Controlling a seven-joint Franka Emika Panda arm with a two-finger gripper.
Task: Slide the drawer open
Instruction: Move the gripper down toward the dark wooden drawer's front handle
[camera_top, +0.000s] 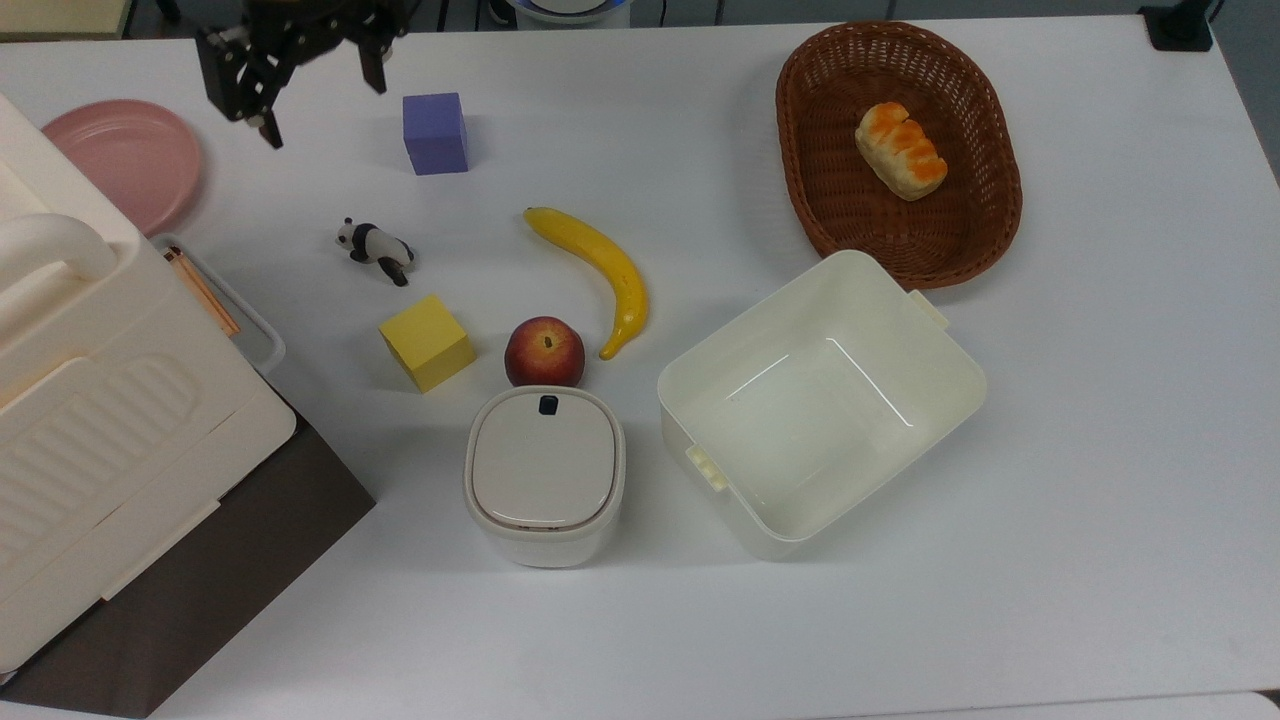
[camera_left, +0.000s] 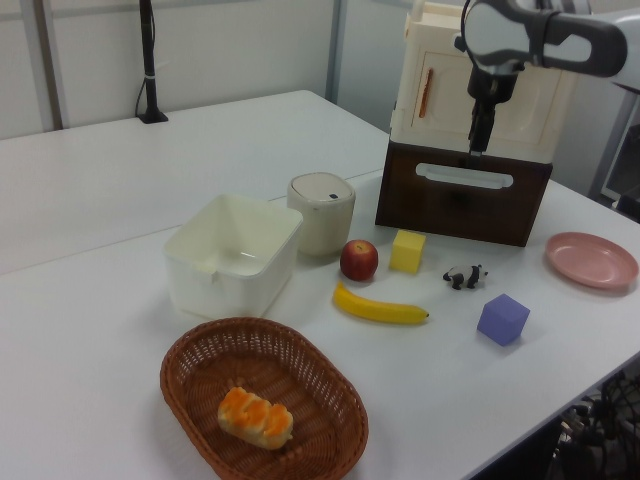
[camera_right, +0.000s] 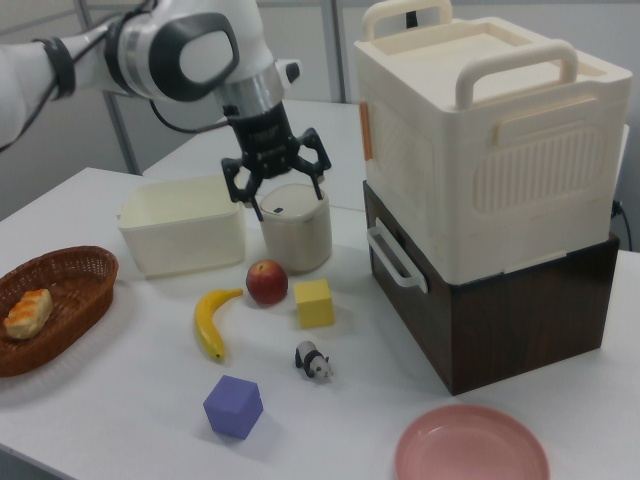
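The gripper (camera_right: 282, 190) hangs above the table with its two black fingers (camera_right: 317, 177) spread wide and nothing between them; in the top view it sits at the upper left (camera_top: 315, 95). Nearest it in the top view are the purple cube (camera_top: 435, 133), just to the top view's right of it, and the pink plate (camera_top: 130, 160), on the top view's left. Below it in the top view lies the toy panda (camera_top: 375, 250). The drawer (camera_right: 425, 300) stands to the right view's right of the gripper, shut, its dark brown front flush with the cabinet and its white loop handle (camera_right: 395, 258) facing the gripper and apart from it. A cream ribbed case (camera_right: 490, 140) rests on top of the drawer cabinet. Farther off in the top view come the yellow cube (camera_top: 427, 342), the apple (camera_top: 544, 351) and the banana (camera_top: 600, 270), then the lidded bin (camera_top: 545, 475), the open cream tub (camera_top: 940, 400), and last the wicker basket (camera_top: 800, 150) holding a bread roll (camera_top: 900, 150).
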